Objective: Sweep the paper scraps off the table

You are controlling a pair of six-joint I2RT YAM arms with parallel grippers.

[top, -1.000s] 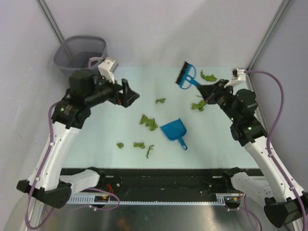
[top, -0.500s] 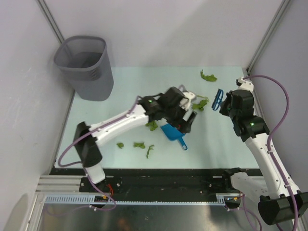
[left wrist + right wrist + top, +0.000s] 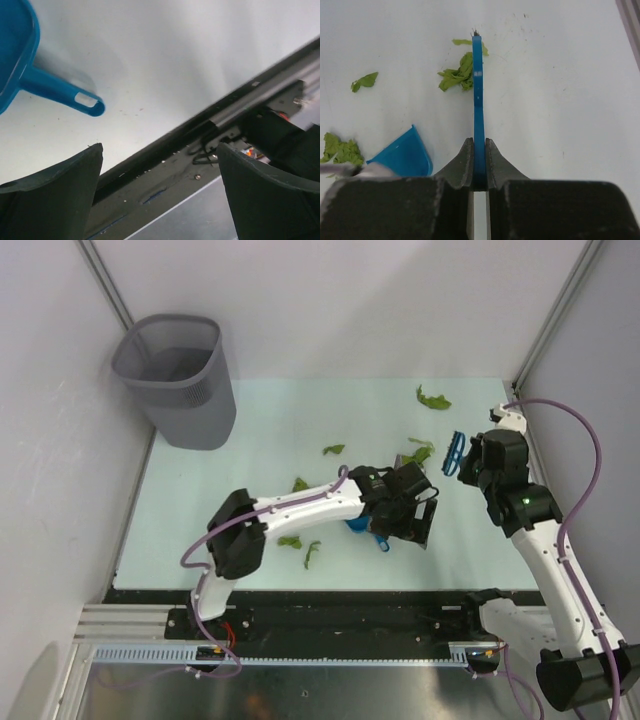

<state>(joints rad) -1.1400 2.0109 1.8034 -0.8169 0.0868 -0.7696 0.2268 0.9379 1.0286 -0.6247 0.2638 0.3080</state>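
Right now the left claw (image 3: 420, 523) hangs low over the near middle of the table (image 3: 250, 420), its jaws spread wide and holding nothing. In its wrist view the two dark fingers (image 3: 50, 200) frame the table's near edge. The blue dustpan (image 3: 15, 50) lies flat just beyond them, its handle pointing toward the gap and touching neither finger. From above, that arm hides most of the dustpan. The right claw (image 3: 468, 460) sits toward the right side, pinched tight on the thin blue brush (image 3: 456, 452), which it holds on edge. In the right wrist view the brush runs straight away from the closed fingers, and its far end is just beside a clump of the paper scraps (image 3: 459, 75). Other green scraps are scattered over the table: one near the far right corner, one in the middle, one just beyond the left arm, and two near the near edge, left of the dustpan. A grey wastebasket (image 3: 175, 375) stands at the far left corner.
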